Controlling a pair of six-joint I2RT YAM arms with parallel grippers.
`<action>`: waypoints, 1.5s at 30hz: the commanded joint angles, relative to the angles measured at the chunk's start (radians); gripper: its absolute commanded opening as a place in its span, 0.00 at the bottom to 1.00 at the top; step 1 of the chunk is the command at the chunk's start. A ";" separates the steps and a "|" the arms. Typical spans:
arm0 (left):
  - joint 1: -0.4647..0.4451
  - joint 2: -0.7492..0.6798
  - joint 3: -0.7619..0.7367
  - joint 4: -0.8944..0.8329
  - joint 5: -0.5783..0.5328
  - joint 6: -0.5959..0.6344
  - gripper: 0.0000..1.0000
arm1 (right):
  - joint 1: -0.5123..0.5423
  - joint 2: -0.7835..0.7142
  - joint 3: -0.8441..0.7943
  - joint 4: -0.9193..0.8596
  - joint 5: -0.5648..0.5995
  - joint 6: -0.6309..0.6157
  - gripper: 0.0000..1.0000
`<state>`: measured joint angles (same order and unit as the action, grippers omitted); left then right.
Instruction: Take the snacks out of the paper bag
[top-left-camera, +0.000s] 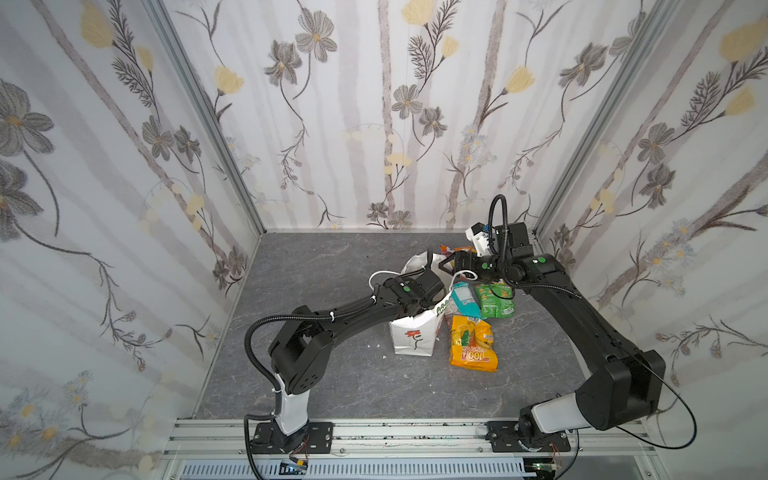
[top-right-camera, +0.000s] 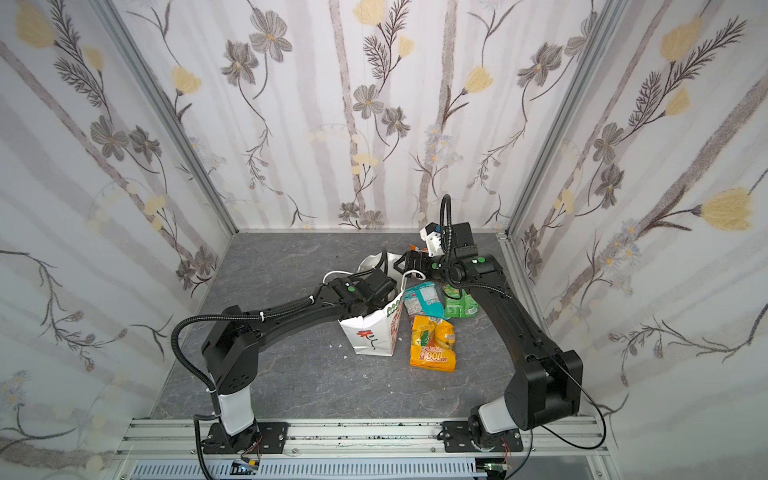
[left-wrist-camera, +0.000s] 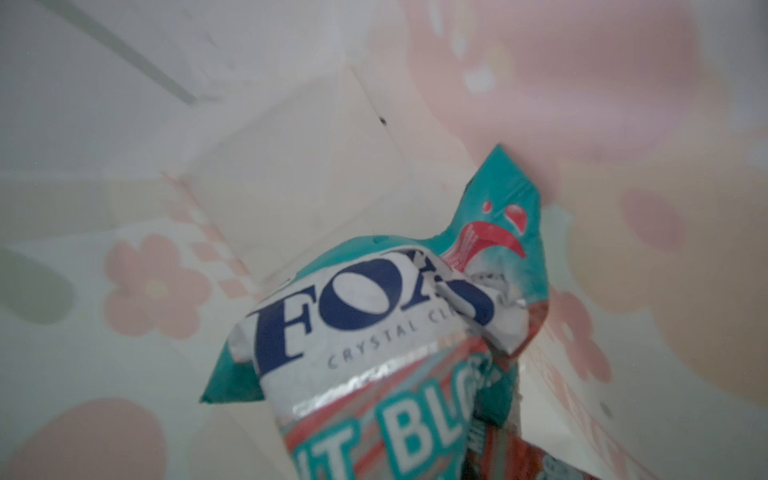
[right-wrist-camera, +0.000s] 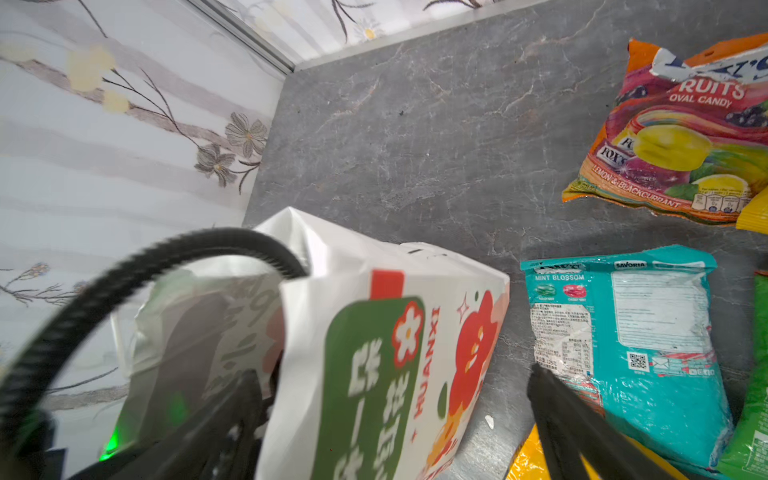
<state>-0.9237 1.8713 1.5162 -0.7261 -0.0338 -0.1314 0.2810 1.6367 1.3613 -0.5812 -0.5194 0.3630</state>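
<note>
The white paper bag (top-left-camera: 415, 336) (top-right-camera: 370, 336) stands upright at mid-table, red flower on its front. My left wrist (top-left-camera: 409, 289) reaches down into its mouth, and the gripper itself is hidden inside. In the left wrist view a light teal and red snack packet (left-wrist-camera: 374, 332) rises from the jaws between the bag's inner walls (left-wrist-camera: 291, 145); the jaws look shut on it. My right gripper (top-left-camera: 446, 266) (right-wrist-camera: 395, 415) is open and straddles the bag's printed side wall (right-wrist-camera: 374, 353). One finger (right-wrist-camera: 232, 415) is inside the bag, the other finger (right-wrist-camera: 557, 415) outside.
Snacks lie on the grey table right of the bag: a teal packet (top-left-camera: 465, 299) (right-wrist-camera: 648, 332), a green one (top-left-camera: 496, 301), a yellow one (top-left-camera: 465, 328), an orange "100" one (top-left-camera: 473, 353) and an orange-pink one (right-wrist-camera: 681, 137) behind. Flowered walls (top-left-camera: 332, 124) enclose three sides.
</note>
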 joint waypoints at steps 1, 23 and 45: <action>-0.012 -0.030 -0.006 0.053 -0.020 0.050 0.00 | 0.001 0.025 -0.009 -0.008 0.021 -0.033 0.99; -0.028 -0.152 -0.004 0.097 -0.171 0.103 0.00 | -0.005 -0.074 0.015 -0.003 0.050 0.003 0.99; 0.014 -0.368 -0.216 0.472 -0.022 0.095 0.00 | 0.008 -0.138 -0.036 0.011 -0.046 0.023 0.99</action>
<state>-0.9104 1.5360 1.3396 -0.4271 -0.0731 -0.0715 0.2794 1.4895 1.3369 -0.5854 -0.5304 0.3920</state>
